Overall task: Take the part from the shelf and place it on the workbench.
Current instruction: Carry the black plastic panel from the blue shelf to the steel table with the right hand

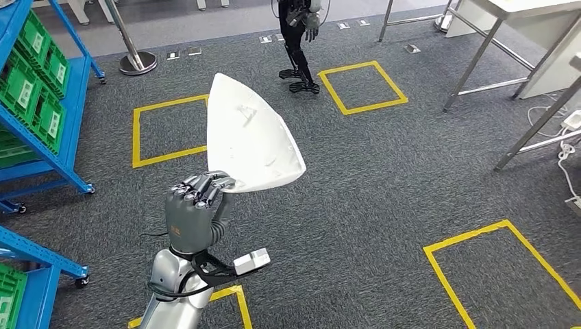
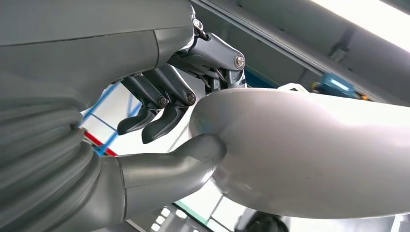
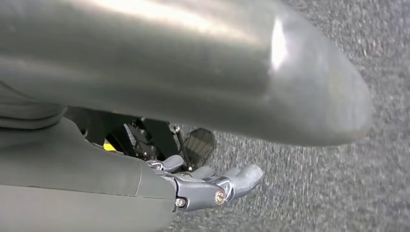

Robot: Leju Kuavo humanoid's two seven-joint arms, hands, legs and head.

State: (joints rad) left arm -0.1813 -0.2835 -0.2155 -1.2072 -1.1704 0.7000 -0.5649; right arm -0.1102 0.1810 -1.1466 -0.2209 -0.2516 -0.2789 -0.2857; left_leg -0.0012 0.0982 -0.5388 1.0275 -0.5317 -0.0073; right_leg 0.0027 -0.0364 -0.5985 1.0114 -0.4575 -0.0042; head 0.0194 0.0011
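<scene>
White part point(image 1: 250, 133) — smooth, curved, pointed — gripped by left hand point(image 1: 195, 209).

yellow floor squares point(image 1: 363, 86); stanchion base point(image 1: 138, 63)

The head camera is looking down from high up at the grey carpet floor point(image 1: 384, 205) and the left hand point(image 1: 195, 209). The left wrist camera is sitting very close behind that hand point(image 2: 159, 111), looking up. Both are showing the white part point(image 1: 250, 137). The right wrist camera is pointing down at the carpet, close to the right hand point(image 3: 212, 186).
</scene>
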